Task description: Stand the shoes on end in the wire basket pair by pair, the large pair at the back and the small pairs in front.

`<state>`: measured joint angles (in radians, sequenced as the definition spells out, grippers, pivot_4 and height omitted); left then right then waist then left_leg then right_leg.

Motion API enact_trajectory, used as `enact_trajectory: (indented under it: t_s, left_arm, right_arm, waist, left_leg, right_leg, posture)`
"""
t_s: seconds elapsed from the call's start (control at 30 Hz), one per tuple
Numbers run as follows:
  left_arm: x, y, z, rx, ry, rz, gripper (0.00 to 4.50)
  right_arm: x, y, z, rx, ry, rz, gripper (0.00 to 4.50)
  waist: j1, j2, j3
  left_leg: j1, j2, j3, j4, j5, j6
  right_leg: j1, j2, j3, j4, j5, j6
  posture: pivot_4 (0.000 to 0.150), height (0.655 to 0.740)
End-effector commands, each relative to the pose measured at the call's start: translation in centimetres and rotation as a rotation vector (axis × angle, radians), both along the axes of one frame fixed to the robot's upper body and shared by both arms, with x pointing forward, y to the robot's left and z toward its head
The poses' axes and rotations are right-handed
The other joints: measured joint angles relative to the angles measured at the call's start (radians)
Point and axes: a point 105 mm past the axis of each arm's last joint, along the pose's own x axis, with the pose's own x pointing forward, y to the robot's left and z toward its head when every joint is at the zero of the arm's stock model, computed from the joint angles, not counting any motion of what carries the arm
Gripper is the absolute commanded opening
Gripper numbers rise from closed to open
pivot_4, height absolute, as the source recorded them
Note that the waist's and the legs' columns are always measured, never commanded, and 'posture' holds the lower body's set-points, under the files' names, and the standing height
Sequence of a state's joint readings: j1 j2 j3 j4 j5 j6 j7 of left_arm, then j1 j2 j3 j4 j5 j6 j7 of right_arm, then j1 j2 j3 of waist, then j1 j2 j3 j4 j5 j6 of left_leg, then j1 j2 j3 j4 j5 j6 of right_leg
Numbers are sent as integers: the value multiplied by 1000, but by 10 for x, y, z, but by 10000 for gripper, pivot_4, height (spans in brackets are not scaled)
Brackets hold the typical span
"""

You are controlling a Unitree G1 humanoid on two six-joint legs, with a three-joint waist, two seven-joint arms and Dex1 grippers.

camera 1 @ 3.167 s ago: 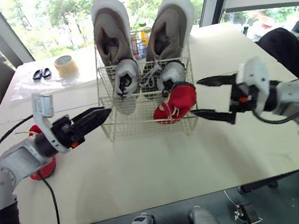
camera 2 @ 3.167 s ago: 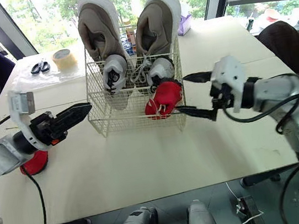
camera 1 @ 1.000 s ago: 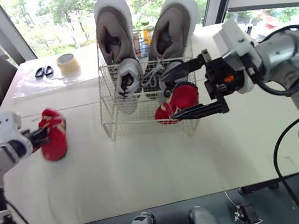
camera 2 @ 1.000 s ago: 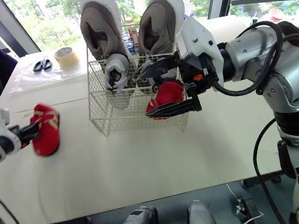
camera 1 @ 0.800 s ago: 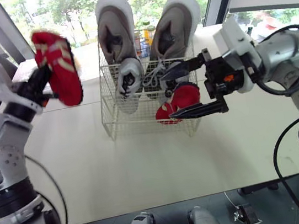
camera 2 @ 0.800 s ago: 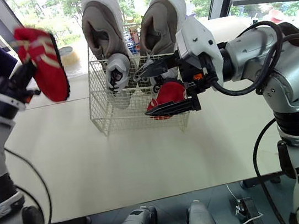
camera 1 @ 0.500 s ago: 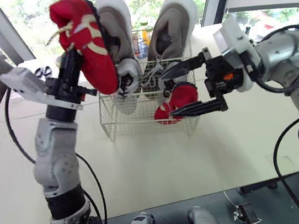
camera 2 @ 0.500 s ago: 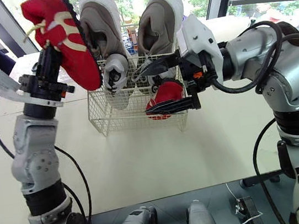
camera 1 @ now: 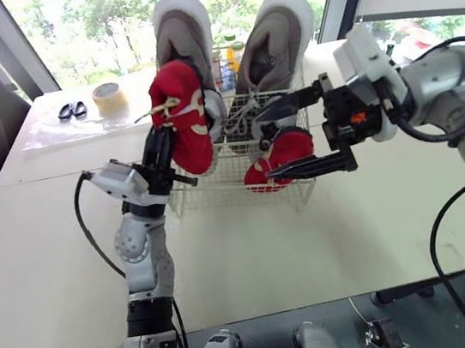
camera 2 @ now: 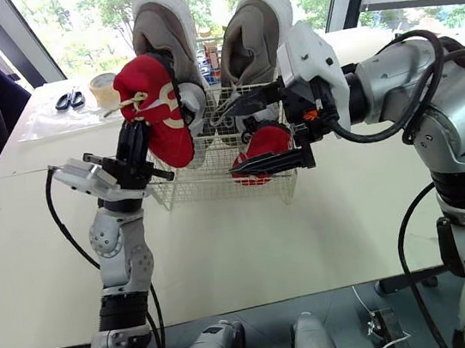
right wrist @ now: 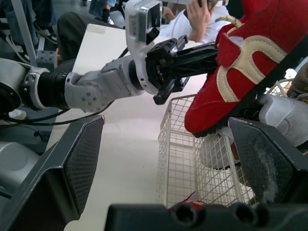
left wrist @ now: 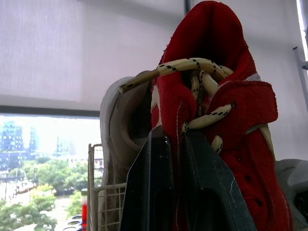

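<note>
Red cloth shoe (camera 1: 183, 116), white wire basket (camera 1: 218, 195), matt cream table (camera 1: 44, 252)

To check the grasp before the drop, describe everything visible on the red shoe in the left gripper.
The red shoe is small, with a red fabric-like upper, cream side stripes, a cream dark-flecked lace and a dark sole. The left gripper is shut on its upper by the laces, holding it on end in the air over the front left of the wire basket. Whether it touches anything else cannot be told.

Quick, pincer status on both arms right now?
Left pincer: shut on the red shoe.
Right pincer: open, holding nothing.
</note>
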<state>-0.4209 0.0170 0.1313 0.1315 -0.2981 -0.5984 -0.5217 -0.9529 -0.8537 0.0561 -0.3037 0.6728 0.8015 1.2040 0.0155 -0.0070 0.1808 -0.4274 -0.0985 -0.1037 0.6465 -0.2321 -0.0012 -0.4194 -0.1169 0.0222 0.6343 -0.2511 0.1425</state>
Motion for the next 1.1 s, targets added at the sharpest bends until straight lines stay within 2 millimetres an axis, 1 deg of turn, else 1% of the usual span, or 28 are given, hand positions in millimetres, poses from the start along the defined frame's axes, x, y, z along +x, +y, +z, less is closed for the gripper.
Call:
enact_trajectory:
  t_s: [0.03,0.13,0.23,0.37,0.5,0.57,0.7,0.73,0.77,0.83,0.9,0.97,1.1]
  left_arm:
    - [4,-2,-21,3,33,22,258]
    - [3,-1,-41,-12,86,28,258]
    - [0,5,-58,-48,145,31,258]
    - [-4,10,-81,-26,208,44,258]
    - [-7,14,-94,-36,253,40,258]
    - [-9,18,-95,-54,273,22,258]
    - [-16,26,-92,-93,317,-11,14775]
    - [-19,28,-90,-102,329,-24,19057]
    - [-22,29,-89,-102,341,-37,25047]
    - [-29,31,-85,-90,350,-48,34251]
    - [-39,31,-78,-64,373,-111,44267]
    - [-48,34,-69,-29,420,-173,44746]
    - [-71,38,-42,51,497,-322,44746]
  right_arm:
    - [-8,-2,15,4,-70,3,45000]
    - [-9,-3,15,0,-70,-2,45000]
    - [-10,-4,15,-4,-69,-5,45000]
    - [-10,-4,15,-5,-71,-7,45000]
    - [-9,-4,15,-2,-73,-7,45000]
    - [-9,-4,15,-1,-75,-9,45000]
    - [-8,-4,14,-1,-77,-16,45000]
    - [-8,-5,14,1,-75,-19,45000]
    - [-8,-5,13,3,-74,-23,45000]
    - [-7,-7,12,3,-73,-34,45000]
    - [-6,-11,12,9,-67,-54,45000]
    - [-4,-17,12,23,-62,-86,45000]
    - [2,-33,15,66,-46,-173,45000]
  waist:
    - [0,0,-1]
    - [-1,1,-2]
    - [-1,4,-4]
    - [-2,4,-4]
    - [-1,5,-4]
    - [-2,6,-4]
    - [-4,6,-5]
    - [-4,6,-5]
    - [-4,6,-5]
    - [-5,6,-5]
    - [-6,6,-5]
    - [-5,6,-5]
    - [-1,5,-3]
  left_leg:
    - [0,0,0,0,0,0]
    - [1,0,0,1,0,0]
    - [2,0,0,0,0,0]
    - [2,0,-1,0,0,1]
    - [2,0,-1,1,0,0]
    - [2,0,-1,0,0,0]
    - [2,0,-1,-1,-1,1]
    - [2,0,-1,-1,-1,1]
    - [2,0,-1,0,-1,1]
    - [2,1,-2,0,-1,1]
    - [2,1,-2,0,-1,1]
    - [2,2,-2,-1,-1,0]
    - [0,2,-2,-1,-1,0]
  right_leg:
    - [0,0,0,0,0,0]
    - [1,0,0,0,0,1]
    - [2,0,0,0,0,1]
    - [2,0,0,0,0,1]
    - [3,0,-1,0,0,1]
    - [3,0,-1,0,0,1]
    - [2,0,-1,0,0,1]
    - [2,0,-1,0,0,1]
    - [2,1,-1,0,0,1]
    - [2,1,-1,0,0,1]
    - [2,2,0,0,0,0]
    - [1,2,0,0,0,0]
    - [0,2,0,0,0,0]
  posture:
    - [1500,7400]
    - [1500,7400]
    - [1500,7400]
    - [1500,7400]
    - [1500,7400]
    - [1500,7400]
    - [1500,7400]
    - [1500,7400]
    - [1500,7400]
    - [1500,7400]
    - [1500,7400]
    - [1500,7400]
    - [1500,7400]
